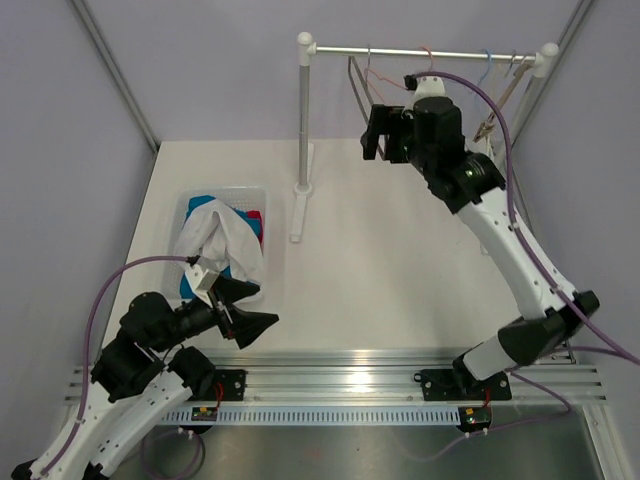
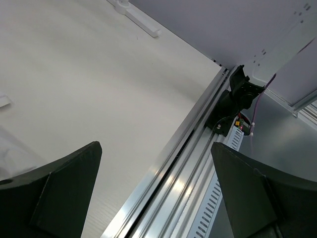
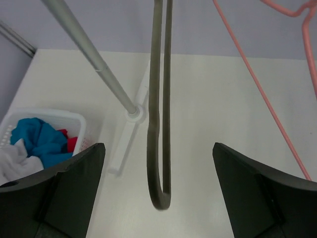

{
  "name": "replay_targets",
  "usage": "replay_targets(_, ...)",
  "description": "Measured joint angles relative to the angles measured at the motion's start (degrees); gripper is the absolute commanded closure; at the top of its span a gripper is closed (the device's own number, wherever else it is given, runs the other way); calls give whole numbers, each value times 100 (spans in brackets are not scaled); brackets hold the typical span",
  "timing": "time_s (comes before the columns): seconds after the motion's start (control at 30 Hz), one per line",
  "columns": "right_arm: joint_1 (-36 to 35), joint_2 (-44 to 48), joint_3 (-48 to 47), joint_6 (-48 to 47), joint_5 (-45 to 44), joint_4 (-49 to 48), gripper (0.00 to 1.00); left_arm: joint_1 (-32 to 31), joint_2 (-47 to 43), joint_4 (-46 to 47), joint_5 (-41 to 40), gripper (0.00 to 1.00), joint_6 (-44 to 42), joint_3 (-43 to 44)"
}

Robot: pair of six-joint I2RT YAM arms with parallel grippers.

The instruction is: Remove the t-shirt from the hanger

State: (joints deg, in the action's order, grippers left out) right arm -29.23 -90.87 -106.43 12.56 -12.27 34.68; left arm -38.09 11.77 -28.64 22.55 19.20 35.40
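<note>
The white t-shirt (image 1: 222, 238) lies crumpled in the white basket (image 1: 226, 191), off any hanger; it also shows in the right wrist view (image 3: 17, 159). A bare dark grey hanger (image 1: 354, 84) hangs on the rack rail (image 1: 430, 48). My right gripper (image 1: 378, 133) is open and empty beside it. In the right wrist view the grey hanger (image 3: 161, 124) hangs between my open fingers, and my gripper (image 3: 158, 198) touches nothing. My left gripper (image 1: 266, 306) is open and empty just right of the basket's near corner; in its wrist view the gripper (image 2: 156, 198) sits over the table edge.
Pink (image 3: 257, 84), blue (image 1: 486, 66) and other bare hangers hang on the rail. The rack's left post (image 1: 303, 110) stands on a white foot by the basket. Blue and red clothes (image 3: 42, 139) lie in the basket. The aluminium rail (image 1: 350, 375) runs along the near edge.
</note>
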Motion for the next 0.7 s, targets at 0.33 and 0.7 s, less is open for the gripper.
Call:
replay_targets(0.33,0,3270,2752,356,787,-710,1,20,398,-17,-120,1,4,20)
replay_targets(0.7,0,6424,5880,846,1582,-651,1,20,988,-39,-472,1,-37,448)
